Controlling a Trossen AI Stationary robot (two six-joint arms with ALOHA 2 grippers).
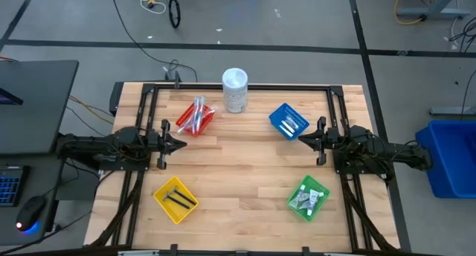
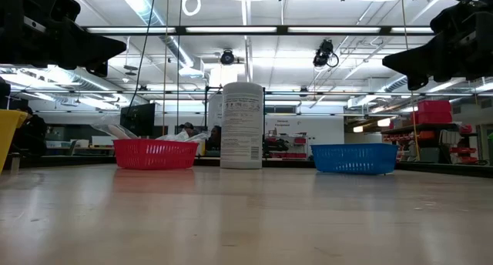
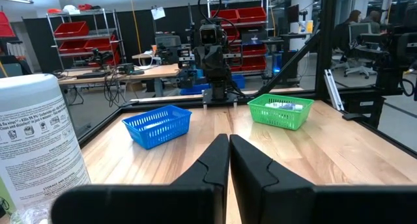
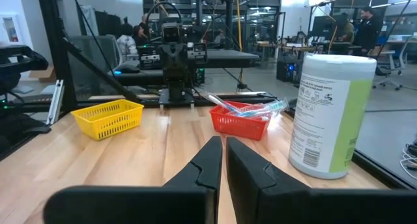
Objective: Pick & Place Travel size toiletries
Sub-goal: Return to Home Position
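The toiletries lie sorted in four baskets. Pale-blue and red sticks point(image 1: 195, 116) lean in the red basket point(image 1: 199, 123), and their ends stick out over its rim point(image 4: 260, 108). White pieces point(image 1: 288, 124) lie in the blue basket point(image 1: 278, 114). Thin black pieces point(image 1: 177, 198) lie in the yellow basket point(image 1: 165, 204). Grey packets point(image 1: 305, 199) lie in the green basket point(image 1: 318, 187). My left gripper point(image 1: 181, 144) hovers shut over the table's left middle point(image 3: 229, 149). My right gripper point(image 1: 303, 141) hovers shut over the right middle point(image 4: 223, 149). The two grippers point at each other, and neither holds anything.
A tall white cylindrical container point(image 1: 235, 90) stands at the far edge between the red and blue baskets point(image 2: 242, 125). A black frame rail point(image 1: 238, 85) runs round the table. Bare wood point(image 1: 242, 163) lies between the two grippers in the table's middle.
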